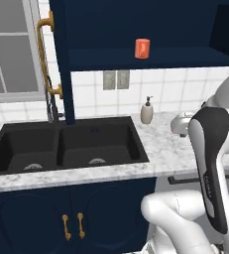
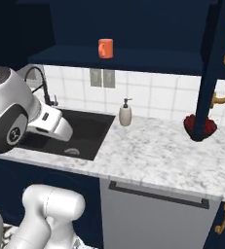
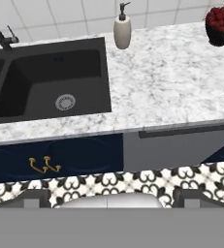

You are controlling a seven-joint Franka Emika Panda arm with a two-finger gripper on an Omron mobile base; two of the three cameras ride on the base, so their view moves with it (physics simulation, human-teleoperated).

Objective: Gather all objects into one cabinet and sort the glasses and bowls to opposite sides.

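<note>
With jaws wide and empty, I'd take the light, rigid orange-red cup (image 1: 142, 48) near the cabinet shelf (image 1: 185, 59) front edge by its sides.

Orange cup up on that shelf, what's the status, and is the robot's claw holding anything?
Gripper open, empty, above the floor before the counter. Orange-red cup upright on the cabinet shelf. Soap dispenser beside the sink, below; nothing blocking.

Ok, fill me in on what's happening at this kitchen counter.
The white arm's gripper hangs open and empty in front of the marble counter, looking down at the black double sink. Nothing is being handled. One orange-red cup stands on the shelf of the open navy wall cabinet. A soap dispenser sits beside the sink.
</note>
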